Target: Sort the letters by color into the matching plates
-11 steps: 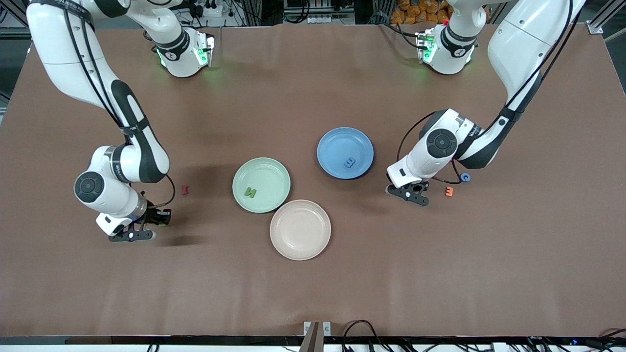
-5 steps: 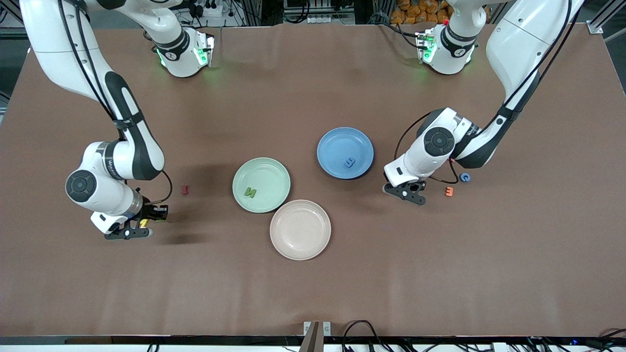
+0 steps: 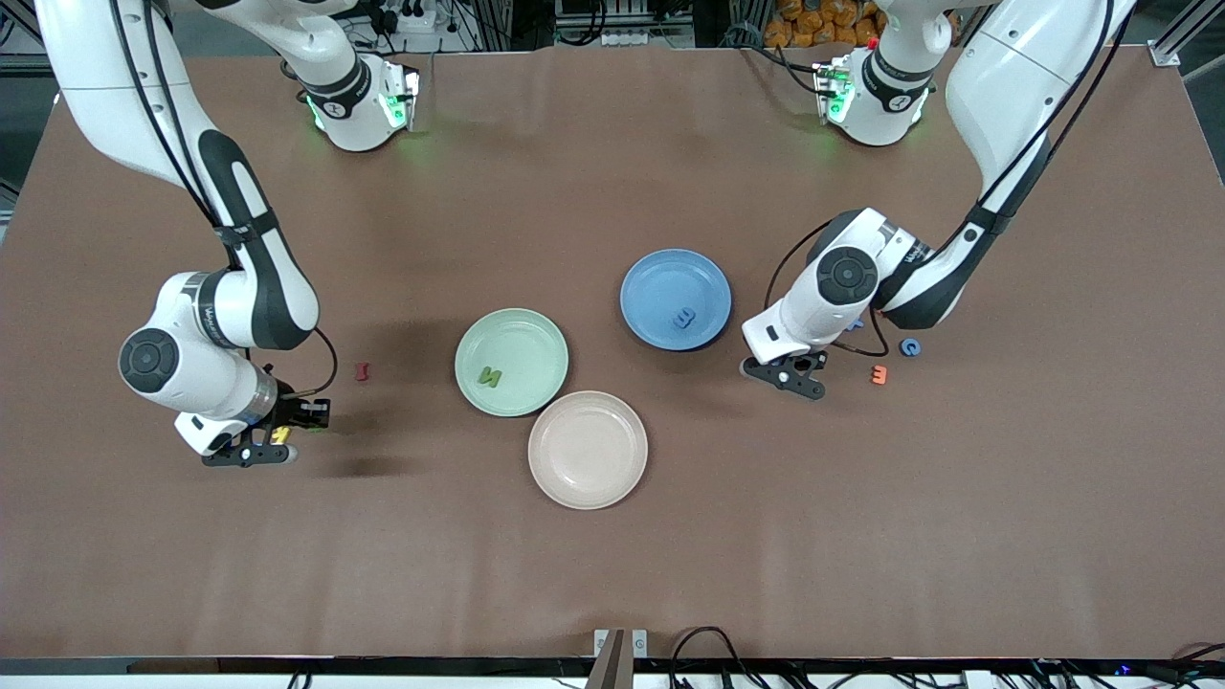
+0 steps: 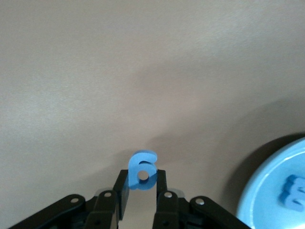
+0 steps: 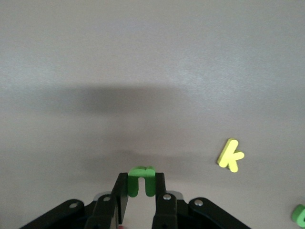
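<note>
My left pincer [image 4: 142, 191] is pinching a blue 6 [image 4: 142, 171] above bare tabletop [image 3: 612, 574], just beside the blue plate [image 3: 660, 282] toward the left arm's end. From the front the 6 is hidden under my wrist. The left wrist view cuts the plate off at its edge, and the blue letter [image 3: 683, 318] lying in it is only half in that picture.

My right pincer [image 5: 141, 193] is pinching a green letter [image 5: 140, 180] over the tabletop toward the right arm's end, well apart from the plates. Only the top of that letter shows between the fingers, so I cannot tell which one it is. A yellow k [image 5: 230, 155] lies on the tabletop near it, and a green piece [image 5: 299, 215] is cut off at the picture's edge.

The green plate [image 3: 522, 335] holds a green N [image 3: 490, 377]. The pinkish plate [image 3: 588, 450] touches it on the side nearer the front camera. A red piece [image 3: 362, 370] lies between my right pincer and the green plate, too small to read. An orange letter [image 3: 879, 375] and a blue C [image 3: 910, 347] lie near my left arm.
</note>
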Robot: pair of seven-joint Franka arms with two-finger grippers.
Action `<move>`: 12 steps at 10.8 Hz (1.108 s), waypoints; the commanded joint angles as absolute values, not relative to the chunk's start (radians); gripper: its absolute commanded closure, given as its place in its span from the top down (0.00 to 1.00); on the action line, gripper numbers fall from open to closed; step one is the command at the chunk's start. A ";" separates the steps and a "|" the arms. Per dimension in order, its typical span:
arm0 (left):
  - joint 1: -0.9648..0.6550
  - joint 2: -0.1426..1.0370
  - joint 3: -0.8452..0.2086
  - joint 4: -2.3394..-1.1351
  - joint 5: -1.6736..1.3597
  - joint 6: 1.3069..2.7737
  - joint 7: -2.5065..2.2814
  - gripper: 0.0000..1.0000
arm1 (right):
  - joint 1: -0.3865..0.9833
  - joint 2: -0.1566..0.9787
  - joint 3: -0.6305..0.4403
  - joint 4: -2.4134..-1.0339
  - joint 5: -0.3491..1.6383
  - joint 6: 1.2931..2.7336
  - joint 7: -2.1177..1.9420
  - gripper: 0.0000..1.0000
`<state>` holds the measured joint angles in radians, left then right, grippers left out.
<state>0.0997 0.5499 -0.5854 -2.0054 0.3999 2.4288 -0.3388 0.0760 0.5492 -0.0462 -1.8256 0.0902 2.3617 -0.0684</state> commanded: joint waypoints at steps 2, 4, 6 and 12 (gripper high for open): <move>0.086 0.520 -0.624 -1.996 0.414 2.378 -0.434 0.00 | 0.107 0.523 -0.035 -1.836 0.114 2.347 -0.012 0.28; 0.077 0.523 -0.626 -1.993 0.414 2.372 -0.463 0.00 | 0.132 0.523 -0.035 -1.836 0.115 2.347 0.029 0.28; 0.046 0.525 -0.626 -1.993 0.414 2.365 -0.515 0.00 | 0.156 0.523 -0.035 -1.836 0.115 2.347 0.066 0.28; -0.006 0.545 -0.624 -1.971 0.414 2.362 -0.595 0.00 | 0.231 0.525 -0.034 -1.836 0.115 2.347 0.178 0.28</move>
<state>0.0065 0.5409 -0.6255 -1.9909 0.3999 2.3820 -0.5587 0.2060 0.5471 -0.0340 -1.8254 0.1021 2.3616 0.1315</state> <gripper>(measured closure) 0.731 0.718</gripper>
